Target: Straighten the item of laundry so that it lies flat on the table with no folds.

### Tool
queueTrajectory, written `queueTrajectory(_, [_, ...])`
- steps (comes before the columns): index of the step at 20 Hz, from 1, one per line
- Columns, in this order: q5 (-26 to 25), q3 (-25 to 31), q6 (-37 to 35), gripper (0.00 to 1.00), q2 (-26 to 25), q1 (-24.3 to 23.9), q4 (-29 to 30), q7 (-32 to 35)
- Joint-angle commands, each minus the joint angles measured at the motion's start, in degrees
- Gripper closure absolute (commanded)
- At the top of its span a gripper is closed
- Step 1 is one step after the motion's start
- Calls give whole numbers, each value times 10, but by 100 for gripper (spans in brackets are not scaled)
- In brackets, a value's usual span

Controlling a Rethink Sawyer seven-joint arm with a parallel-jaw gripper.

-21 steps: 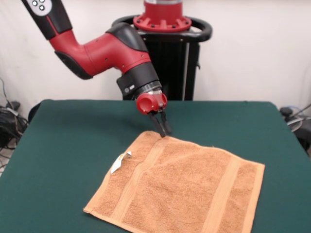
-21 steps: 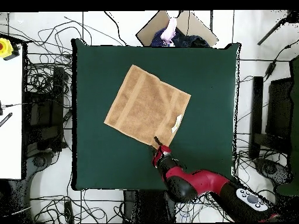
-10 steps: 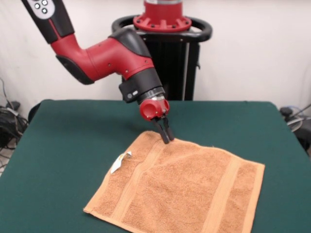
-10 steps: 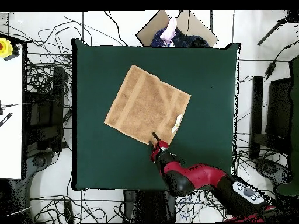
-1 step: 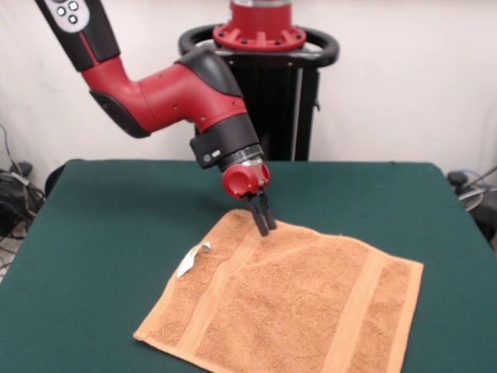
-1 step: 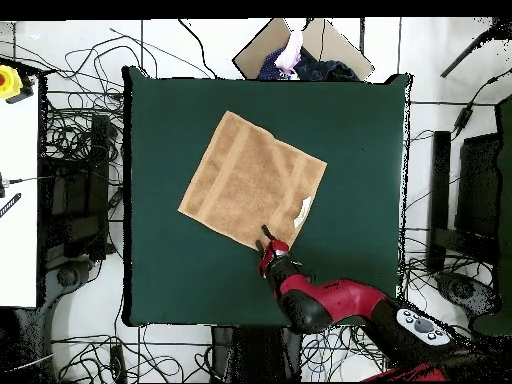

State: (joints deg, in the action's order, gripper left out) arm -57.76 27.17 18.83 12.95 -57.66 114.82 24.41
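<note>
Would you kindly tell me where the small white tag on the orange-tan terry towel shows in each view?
Front view: the small white tag sticks out from the left edge of the orange-tan terry towel, lower left of the claw.
Overhead view: the tag lies on the towel's right edge, up and right of the claw.
Shared landmark: the claw at the towel's adjacent corner.

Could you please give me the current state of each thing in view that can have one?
Towel: spread flat on the table, no folds visible, white tag sticking out at one edge.
Gripper: tips down at the towel's corner nearest the robot; fingers apart, open.
Table: bears only the towel.
</note>
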Motion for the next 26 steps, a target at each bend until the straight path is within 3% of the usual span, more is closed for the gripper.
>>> queueTrajectory(1, [37,-41,16,0,-15,41,-74,152])
queueTrajectory(3, [38,-48,10,0,-13,53,-77,146])
queueTrajectory(8, [28,-18,-99,0,-23,41,-80,126])
queueTrajectory(16, [56,-49,-75,0,-6,73,-76,137])
queueTrajectory(17, [55,-50,-68,100,-4,73,-76,137])
queueTrajectory(26, [40,-32,-66,100,-10,50,-68,139])
